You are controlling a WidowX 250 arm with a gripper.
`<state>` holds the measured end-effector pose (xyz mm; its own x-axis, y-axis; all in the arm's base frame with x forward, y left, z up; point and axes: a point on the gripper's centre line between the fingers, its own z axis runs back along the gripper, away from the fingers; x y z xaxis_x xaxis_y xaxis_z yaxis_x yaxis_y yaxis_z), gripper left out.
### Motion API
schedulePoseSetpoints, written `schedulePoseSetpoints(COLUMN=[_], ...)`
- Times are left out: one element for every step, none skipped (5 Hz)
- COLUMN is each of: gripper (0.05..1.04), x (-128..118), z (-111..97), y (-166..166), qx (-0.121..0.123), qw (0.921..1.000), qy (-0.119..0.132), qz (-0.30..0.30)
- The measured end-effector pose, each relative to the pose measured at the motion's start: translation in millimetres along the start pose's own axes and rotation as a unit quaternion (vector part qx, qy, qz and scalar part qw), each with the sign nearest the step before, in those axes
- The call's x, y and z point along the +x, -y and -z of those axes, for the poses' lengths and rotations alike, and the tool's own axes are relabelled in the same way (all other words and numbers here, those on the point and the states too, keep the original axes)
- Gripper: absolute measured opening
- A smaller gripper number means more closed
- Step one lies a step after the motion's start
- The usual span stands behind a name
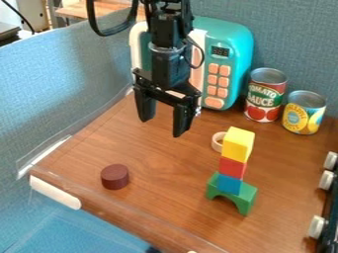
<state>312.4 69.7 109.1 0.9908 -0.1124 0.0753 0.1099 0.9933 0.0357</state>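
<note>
Camera view: I found the gripper [163,126] holding nothing, its fingers spread above the table [165,173]. The block tower [232,168] stood camera-side of them; I judged a low sideways sweep could topple it. Beyond the fingers, a toy microwave [232,79] limited retreat; most room lay between tower and maroon cylinder [115,178], near the edge [119,205].

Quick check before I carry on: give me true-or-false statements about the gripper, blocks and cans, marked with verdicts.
1. The yellow block rests on the red block. True.
2. The red block touches the green arch. False: the blue block sits between them.
3. The gripper is open and empty. True.
4. Both cans, tomato sauce and pineapple, lie on their sides. False: both stand upright.
</note>
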Motion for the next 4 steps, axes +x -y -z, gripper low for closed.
schedulePoseSetpoints(gripper=[1.0, 1.0, 1.0, 1.0], x=[-1.3, 0.1, 10.4, 13.3], z=[9.0, 5.7, -4.5, -28.2], y=[2.2, 13.5, 18.8, 20.8], qx=[-0.01, -0.034, -0.048, -0.048], qw=[0.9999, 0.9993, 0.9988, 0.9984], qy=[-0.013, -0.013, 0.005, 0.027], qz=[-0.001, 0.003, 0.004, -0.008])
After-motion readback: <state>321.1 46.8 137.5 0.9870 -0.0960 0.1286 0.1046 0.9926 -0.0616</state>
